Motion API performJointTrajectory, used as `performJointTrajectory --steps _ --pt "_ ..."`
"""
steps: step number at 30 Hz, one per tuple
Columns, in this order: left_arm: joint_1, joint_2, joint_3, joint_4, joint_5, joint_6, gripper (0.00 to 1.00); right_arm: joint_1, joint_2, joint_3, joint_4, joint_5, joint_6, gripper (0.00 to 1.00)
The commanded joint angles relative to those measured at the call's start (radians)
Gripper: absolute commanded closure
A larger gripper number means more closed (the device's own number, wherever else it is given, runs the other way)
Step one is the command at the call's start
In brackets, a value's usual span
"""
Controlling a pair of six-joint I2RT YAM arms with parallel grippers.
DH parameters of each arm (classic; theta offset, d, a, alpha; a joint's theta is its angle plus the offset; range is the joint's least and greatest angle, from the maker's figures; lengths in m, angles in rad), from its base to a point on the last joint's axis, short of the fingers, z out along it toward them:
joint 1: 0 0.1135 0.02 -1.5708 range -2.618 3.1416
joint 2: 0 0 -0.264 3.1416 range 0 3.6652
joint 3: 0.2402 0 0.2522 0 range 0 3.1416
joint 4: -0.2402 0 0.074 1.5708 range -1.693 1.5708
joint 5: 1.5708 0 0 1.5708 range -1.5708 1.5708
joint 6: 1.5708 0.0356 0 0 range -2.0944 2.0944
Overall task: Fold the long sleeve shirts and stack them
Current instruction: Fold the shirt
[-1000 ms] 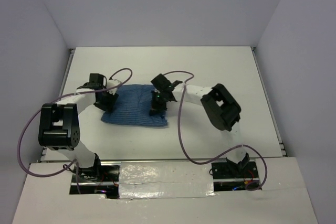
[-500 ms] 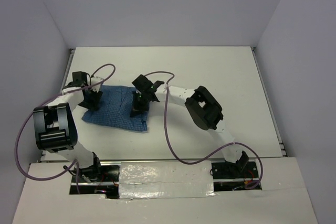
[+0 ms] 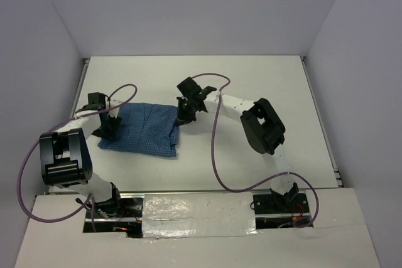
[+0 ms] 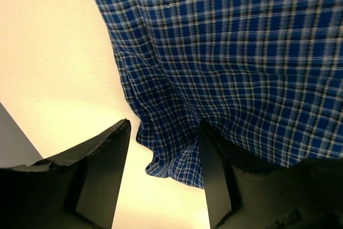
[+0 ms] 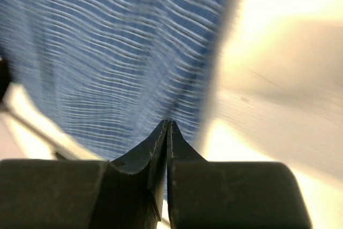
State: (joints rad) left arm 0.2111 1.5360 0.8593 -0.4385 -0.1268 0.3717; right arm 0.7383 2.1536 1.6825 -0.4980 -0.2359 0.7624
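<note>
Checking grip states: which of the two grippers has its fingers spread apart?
The left gripper: its fingers stand apart at the corner of the shirt, while the right gripper has its fingers pressed together.

Left arm: my left white-and-black arm (image 3: 66,155) rises from its near-left base, elbow bent out to the left, forearm reaching toward the far side.
Left gripper: my left black two-finger gripper (image 3: 107,127) (image 4: 163,132) points down, with its fingers standing apart.
Right arm: my right white-and-black arm (image 3: 264,127) leans away from its near-right base, forearm stretched left.
Right gripper: my right black two-finger gripper (image 3: 184,116) (image 5: 168,124) angles down, fingertips pressed together.
</note>
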Motion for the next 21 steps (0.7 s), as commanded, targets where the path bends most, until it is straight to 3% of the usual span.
performJointTrajectory --steps 1,2,5,6,12,21 --pt "0.019 0.021 -0.026 0.032 -0.037 -0.023 0.34 0.03 -0.083 -0.079 0.019 0.058 -0.081 0.91" --pt "0.02 0.019 -0.029 0.027 -0.033 -0.025 0.34 0.051 -0.122 -0.09 0.033 0.078 -0.106 0.87" --pt "0.02 0.001 -0.051 0.035 -0.017 -0.036 0.33 0.062 -0.188 -0.133 0.032 0.096 -0.14 0.59" --pt "0.02 -0.011 -0.055 0.037 -0.007 -0.037 0.33 0.064 -0.207 -0.203 0.061 0.08 -0.138 0.56" --pt "0.02 -0.019 -0.068 0.044 -0.004 -0.04 0.33 0.091 -0.299 -0.412 0.266 -0.106 -0.084 0.46" --pt "0.022 -0.03 -0.098 0.066 -0.014 -0.033 0.33 0.147 -0.177 -0.415 0.352 -0.18 -0.011 0.44"
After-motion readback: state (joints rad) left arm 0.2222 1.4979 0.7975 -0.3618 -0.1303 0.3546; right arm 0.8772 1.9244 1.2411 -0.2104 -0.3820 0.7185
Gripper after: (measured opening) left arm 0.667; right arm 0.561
